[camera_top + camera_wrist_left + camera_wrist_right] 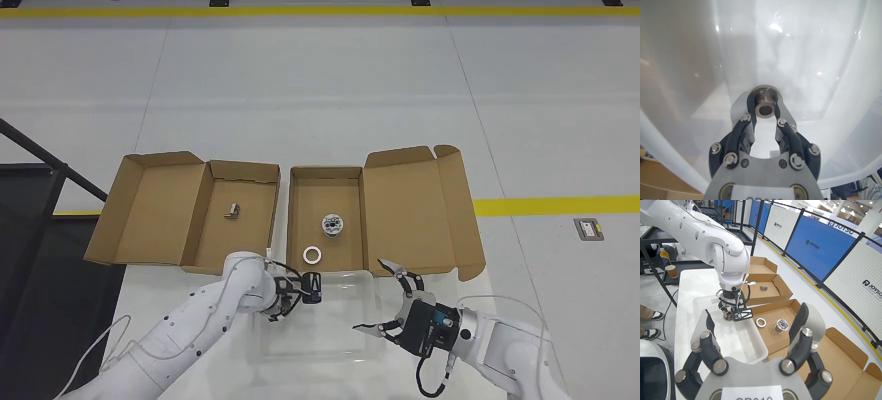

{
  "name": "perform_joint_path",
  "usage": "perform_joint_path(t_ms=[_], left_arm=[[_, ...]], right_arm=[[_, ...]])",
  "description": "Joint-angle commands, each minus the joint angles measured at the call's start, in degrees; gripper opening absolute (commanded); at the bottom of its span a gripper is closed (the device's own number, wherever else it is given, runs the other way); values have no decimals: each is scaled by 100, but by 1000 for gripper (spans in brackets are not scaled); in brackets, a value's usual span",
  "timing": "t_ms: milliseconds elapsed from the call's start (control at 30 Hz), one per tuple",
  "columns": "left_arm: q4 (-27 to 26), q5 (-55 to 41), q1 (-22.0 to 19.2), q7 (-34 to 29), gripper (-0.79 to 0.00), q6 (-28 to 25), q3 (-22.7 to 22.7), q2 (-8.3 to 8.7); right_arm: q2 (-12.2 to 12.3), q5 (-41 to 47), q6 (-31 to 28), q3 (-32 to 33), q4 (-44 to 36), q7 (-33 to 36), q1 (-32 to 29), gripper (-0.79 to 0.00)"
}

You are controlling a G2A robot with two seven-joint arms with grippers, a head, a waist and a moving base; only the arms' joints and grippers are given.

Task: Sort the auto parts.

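Note:
My left gripper (764,106) is shut on a metal flanged bushing (764,110) inside the clear plastic tray (345,330), raised off the tray's floor; the same gripper (727,315) hangs over the tray (745,332) in the right wrist view. My right gripper (755,321) stands open and holds nothing, at the tray's near right side (385,300). A metal ring (312,255) and a round machined hub (332,224) lie in the right cardboard box (325,180). A small metal bracket (233,210) lies in the left cardboard box (245,172).
Both boxes have flaps folded out flat on the table, the right one's (420,210) wide. A dark rack (664,279) with a paper cup and a bottle stands beside the table. A person's feet (651,323) are on the floor nearby.

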Motion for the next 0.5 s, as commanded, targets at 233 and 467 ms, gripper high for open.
perform_joint_path(t_ms=[233,467], left_arm=[[-733,-582,114,566,-785,-564,-633,368],[-1471,-1098,534,797,-785,-567,-1809,804]], right_arm=[[0,0,0,0,0,0,0,0],[0,0,0,0,0,0,0,0]])
